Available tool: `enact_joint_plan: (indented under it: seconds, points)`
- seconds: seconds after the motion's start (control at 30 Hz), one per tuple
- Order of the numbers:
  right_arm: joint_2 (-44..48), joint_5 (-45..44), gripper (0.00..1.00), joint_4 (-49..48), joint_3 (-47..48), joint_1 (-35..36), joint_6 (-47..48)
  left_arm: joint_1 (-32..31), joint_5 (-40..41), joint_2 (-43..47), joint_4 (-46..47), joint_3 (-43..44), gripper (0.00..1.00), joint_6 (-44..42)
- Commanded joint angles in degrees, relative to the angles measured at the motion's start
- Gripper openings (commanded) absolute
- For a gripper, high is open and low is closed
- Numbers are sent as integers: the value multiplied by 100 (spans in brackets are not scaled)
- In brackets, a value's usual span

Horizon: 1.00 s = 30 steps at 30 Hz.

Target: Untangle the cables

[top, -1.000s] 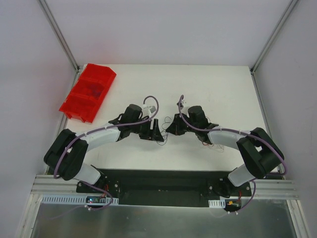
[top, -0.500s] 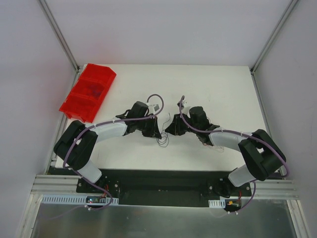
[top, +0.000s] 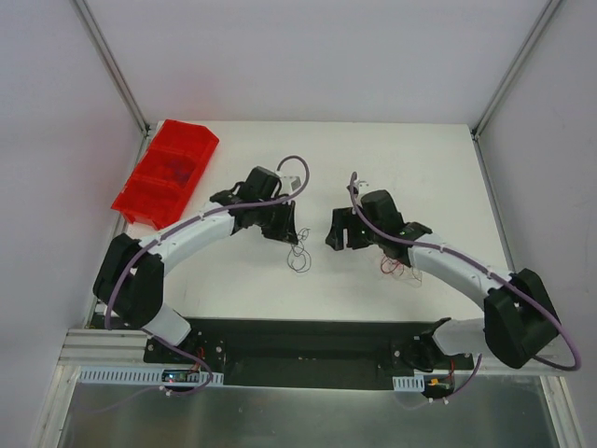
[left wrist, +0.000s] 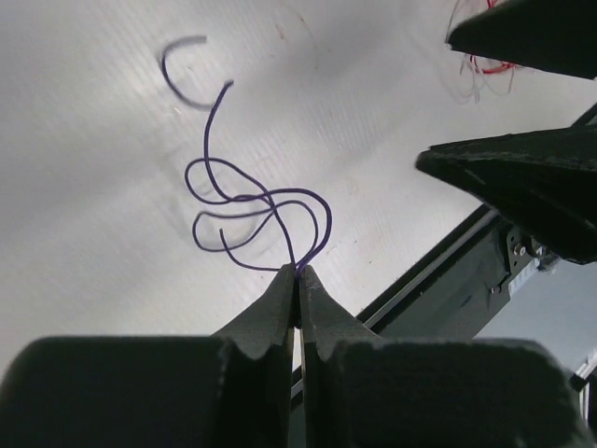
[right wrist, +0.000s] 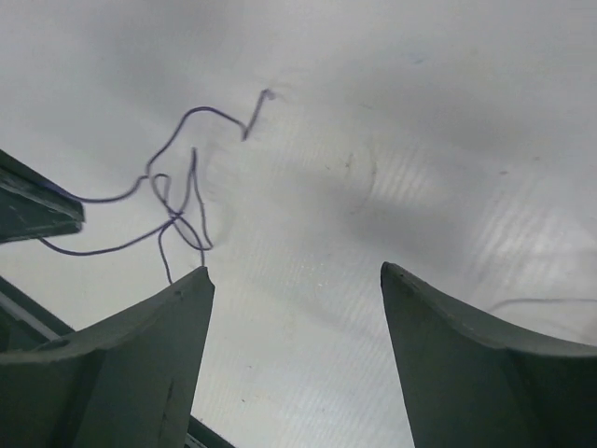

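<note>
In the left wrist view my left gripper (left wrist: 298, 272) is shut on a thin purple cable (left wrist: 269, 197), which curls in loops over the white table beyond the tips. From above, the left gripper (top: 293, 231) sits just over those loops (top: 298, 260). My right gripper (top: 332, 233) stands a short way to the right. In its own view the right gripper (right wrist: 294, 271) is open and holds nothing, with the purple cable (right wrist: 193, 173) just beyond the tip of its left finger. A small tangle of red cables (top: 393, 267) lies partly hidden under the right arm, and the red cables (left wrist: 487, 65) also show at the far right.
A red bin (top: 168, 173) sits at the table's back left corner. The table's black front rail (top: 308, 341) runs between the arm bases. The right gripper's dark fingers (left wrist: 522, 177) fill the upper right of the left wrist view.
My left gripper has shut on the purple cable and shifted back. My right gripper has opened, let go, and drawn off to the right, widening the gap between the two.
</note>
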State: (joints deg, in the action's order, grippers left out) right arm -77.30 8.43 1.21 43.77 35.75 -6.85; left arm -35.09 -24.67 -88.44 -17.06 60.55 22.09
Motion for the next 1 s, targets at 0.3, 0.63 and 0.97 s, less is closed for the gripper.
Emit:
enact_joint_plan:
  seconds: [0.3,0.63,0.97]
  points:
    - [567,-1167,76,3507,2618,-946,650,1741,700,934,-2460,1854,0,435]
    - [382,-1141,76,3737,2944,-1421,852,3464,366,127,-2521,2680,0,1315]
    - [479,-1273,75,3798,2865,-1641,949,4677,392,-840,-2504,3568,0,2010]
